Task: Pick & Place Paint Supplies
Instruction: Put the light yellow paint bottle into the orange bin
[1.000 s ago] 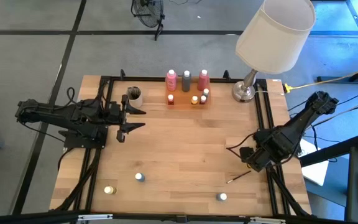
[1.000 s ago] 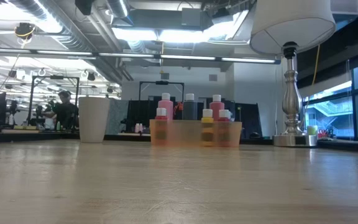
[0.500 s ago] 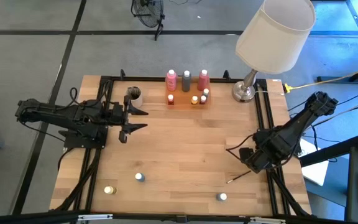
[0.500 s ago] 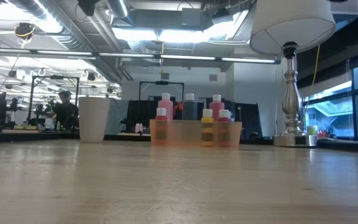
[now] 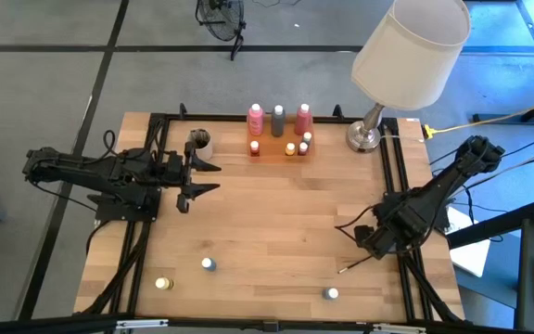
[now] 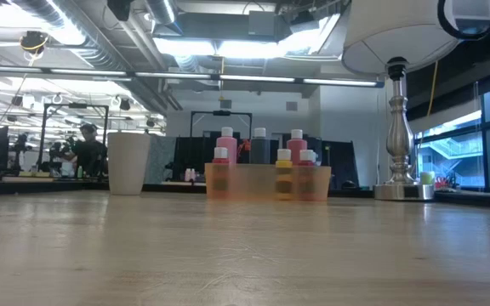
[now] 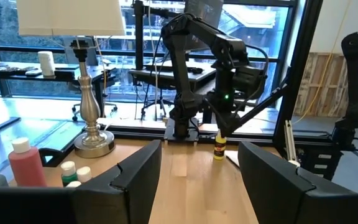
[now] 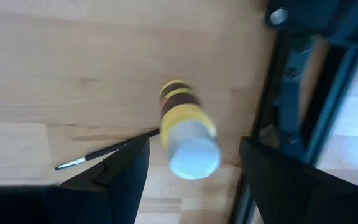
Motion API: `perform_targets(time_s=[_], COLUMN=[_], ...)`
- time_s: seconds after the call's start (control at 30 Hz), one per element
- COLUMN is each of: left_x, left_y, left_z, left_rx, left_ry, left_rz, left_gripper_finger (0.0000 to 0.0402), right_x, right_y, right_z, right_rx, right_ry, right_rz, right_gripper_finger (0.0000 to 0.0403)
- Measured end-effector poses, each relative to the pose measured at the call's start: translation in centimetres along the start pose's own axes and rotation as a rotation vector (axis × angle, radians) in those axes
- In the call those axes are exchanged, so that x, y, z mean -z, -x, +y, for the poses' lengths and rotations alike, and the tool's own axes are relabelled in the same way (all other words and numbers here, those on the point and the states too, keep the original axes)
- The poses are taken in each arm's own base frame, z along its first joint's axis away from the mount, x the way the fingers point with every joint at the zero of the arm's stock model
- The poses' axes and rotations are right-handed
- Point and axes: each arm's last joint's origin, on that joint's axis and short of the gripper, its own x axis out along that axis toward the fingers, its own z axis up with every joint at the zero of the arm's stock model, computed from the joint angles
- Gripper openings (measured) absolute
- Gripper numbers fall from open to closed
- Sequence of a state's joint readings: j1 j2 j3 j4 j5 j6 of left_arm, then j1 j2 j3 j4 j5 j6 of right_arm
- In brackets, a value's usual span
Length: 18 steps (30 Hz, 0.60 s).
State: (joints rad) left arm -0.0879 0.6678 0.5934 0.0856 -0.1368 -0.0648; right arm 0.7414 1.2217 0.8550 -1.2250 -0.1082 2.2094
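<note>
— How much open room is there on the worktop (image 5: pixel 276 223)?

— Plenty through the middle. The orange tray (image 5: pixel 278 148) with two pink bottles (image 5: pixel 256 118), a grey bottle (image 5: pixel 278 119) and some small pots sits at the far edge, between the beige cup (image 5: pixel 199 141) and the lamp (image 5: pixel 406 56). Near the front edge stand three loose pots: one with a yellow lid (image 5: pixel 163 283), two with white lids (image 5: pixel 209 264).

— And the right hand (image 5: pixel 371 237)?

— It hangs above the worktop just inside the right rail, pointing down. Its fingers (image 8: pixel 120 168) stand apart, and a yellow-banded, white-capped pot (image 8: pixel 188 134) sits between them without visible contact; whether it is gripped I cannot tell. A thin dark brush (image 5: pixel 355 265) lies on the wood just beside it.

— The left hand (image 5: pixel 193 178)?

— Level, near the left edge, aimed across the worktop, fingers (image 7: pixel 135 171) wide apart and holding nothing.
</note>
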Motion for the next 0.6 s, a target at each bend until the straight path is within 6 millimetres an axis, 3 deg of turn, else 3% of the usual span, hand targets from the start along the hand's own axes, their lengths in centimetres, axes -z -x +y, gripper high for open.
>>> perform_targets(time_s=[0.33,0.6], left_x=[0.0,0.1], left_y=[0.0,0.0], left_z=[0.0,0.0], left_rx=[0.000,0.000], left_ry=[0.000,0.000], left_rz=[0.000,0.007], left_gripper_finger=[0.0210,0.0210], right_x=[-0.2,-0.4], right_y=[-2.3,-2.6], right_z=[0.1,-0.2], right_rx=[-0.015,0.012], right_ry=[-0.023,-0.027], right_rz=[0.033,0.021], right_gripper_finger=[0.0252,0.0245])
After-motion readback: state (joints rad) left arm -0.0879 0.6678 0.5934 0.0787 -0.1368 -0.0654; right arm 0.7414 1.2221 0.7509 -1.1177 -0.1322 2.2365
